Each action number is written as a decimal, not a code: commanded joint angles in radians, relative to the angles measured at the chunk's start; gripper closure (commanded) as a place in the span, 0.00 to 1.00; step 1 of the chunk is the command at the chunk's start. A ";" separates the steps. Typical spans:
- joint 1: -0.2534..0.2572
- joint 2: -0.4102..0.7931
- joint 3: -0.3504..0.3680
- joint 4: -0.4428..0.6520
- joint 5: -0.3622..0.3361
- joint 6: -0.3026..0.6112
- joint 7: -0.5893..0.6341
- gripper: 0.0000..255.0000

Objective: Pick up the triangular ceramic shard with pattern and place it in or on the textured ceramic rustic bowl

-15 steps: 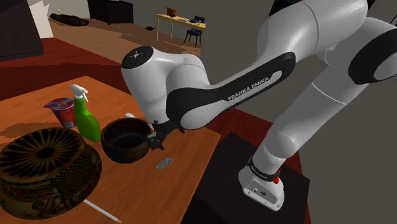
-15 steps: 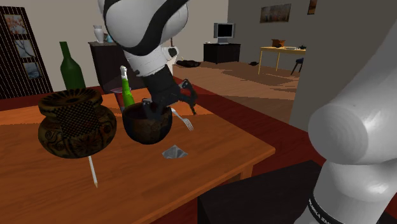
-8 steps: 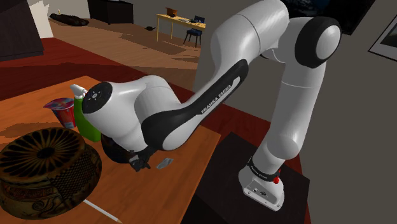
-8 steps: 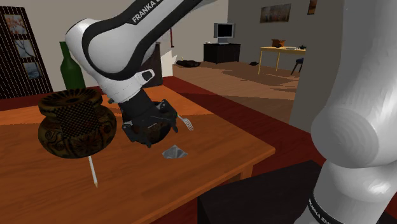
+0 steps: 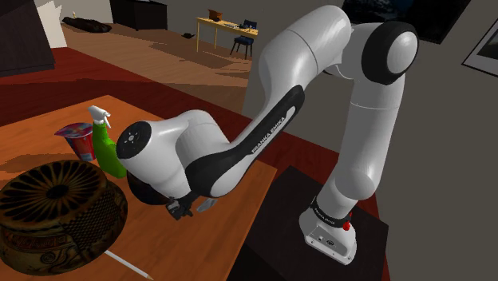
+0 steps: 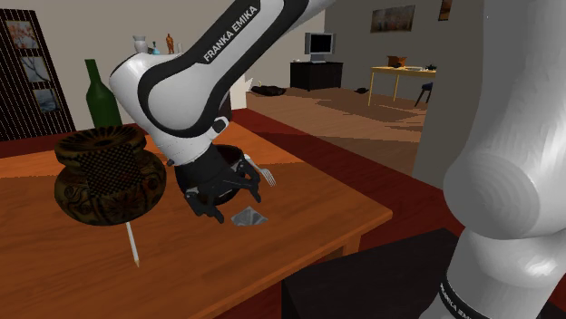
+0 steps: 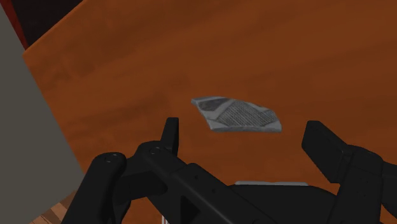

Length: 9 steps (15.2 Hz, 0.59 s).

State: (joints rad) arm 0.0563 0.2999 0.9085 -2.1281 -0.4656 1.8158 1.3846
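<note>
1. The all-black gripper (image 7: pixel 245 132) hangs low over the wooden table (image 5: pixel 235 227) with its two blocky fingers spread wide and nothing between them.
2. The triangular shard (image 7: pixel 236 115) lies flat on the table just ahead of the gap between the fingers, and neither finger touches it.
3. It is a thin grey piece, roughly three-cornered. It has pale, chipped-looking edges and a darker middle patch covered in fine parallel lines.
4. In the shoulder view the shard (image 5: pixel 207 205) sits just beside the gripper (image 5: pixel 179 209), on the side nearer the table's edge.
5. In the second exterior view the shard (image 6: pixel 248 217) lies just to the right of the gripper (image 6: pixel 211 207) and below it.
6. The dark, rounded bowl (image 5: pixel 137 190) stands close behind the gripper and is largely covered by the arm's white link.
7. A large dark brown vessel (image 6: pixel 107 177) stands near the bowl. It has a ribbed, fluted top and a mesh-patterned side.
8. A thin white stick (image 6: pixel 132 245) lies in front of that vessel.
9. A green spray bottle (image 5: pixel 108 148) with a white trigger head and a red cup (image 5: pixel 76 140) stand behind the bowl.
10. A metal fork (image 6: pixel 264 173) lies on the table, and a tall green bottle (image 6: pixel 102 95) stands upright beyond the vessel.
</note>
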 commanded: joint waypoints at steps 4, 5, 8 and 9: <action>-0.001 0.000 -0.001 -0.005 -0.001 0.005 0.000 0.00; -0.001 0.000 -0.001 -0.005 -0.001 0.005 0.000 0.00; -0.001 0.000 -0.001 -0.005 -0.001 0.005 0.000 1.00; -0.001 0.000 -0.001 -0.005 -0.001 0.005 0.000 1.00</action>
State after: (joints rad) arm 0.0549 0.2996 0.9077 -2.1330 -0.4670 1.8209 1.3850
